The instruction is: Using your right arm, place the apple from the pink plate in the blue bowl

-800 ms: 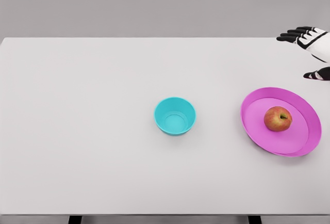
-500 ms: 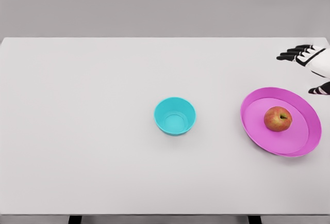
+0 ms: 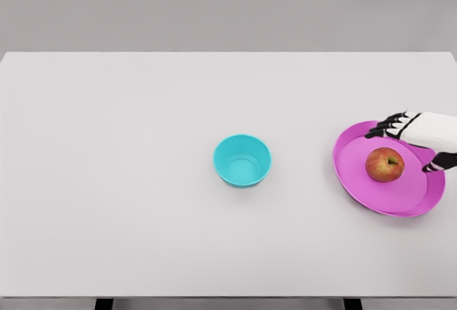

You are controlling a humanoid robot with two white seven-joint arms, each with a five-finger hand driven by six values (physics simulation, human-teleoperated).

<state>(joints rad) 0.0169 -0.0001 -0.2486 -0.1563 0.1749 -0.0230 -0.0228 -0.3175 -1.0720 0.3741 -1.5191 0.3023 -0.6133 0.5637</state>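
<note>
Currently the apple [image 3: 385,164] sits on the pink plate [image 3: 364,181], near the plate's centre, stem up, skin red with a yellow-green patch near the top. It is not gripped. The right hand [image 3: 418,141] is at the plate's far right side, over the rim, with its dark fingers [image 3: 385,123] spread behind the apple and the thumb [image 3: 437,165] to the apple's right; the hand is open and holds nothing. Contact between hand and fruit cannot be confirmed from this view.

The blue bowl [image 3: 242,160] stands empty near the middle of the white table [image 3: 107,181], well apart from the plate. The left arm is not in view.

Risks, as judged: the apple is round and free to roll, so a closing finger striking it off-centre could push it across the shallow plate or over the rim. A hand pressing on the rim could tip or slide the plate.
</note>
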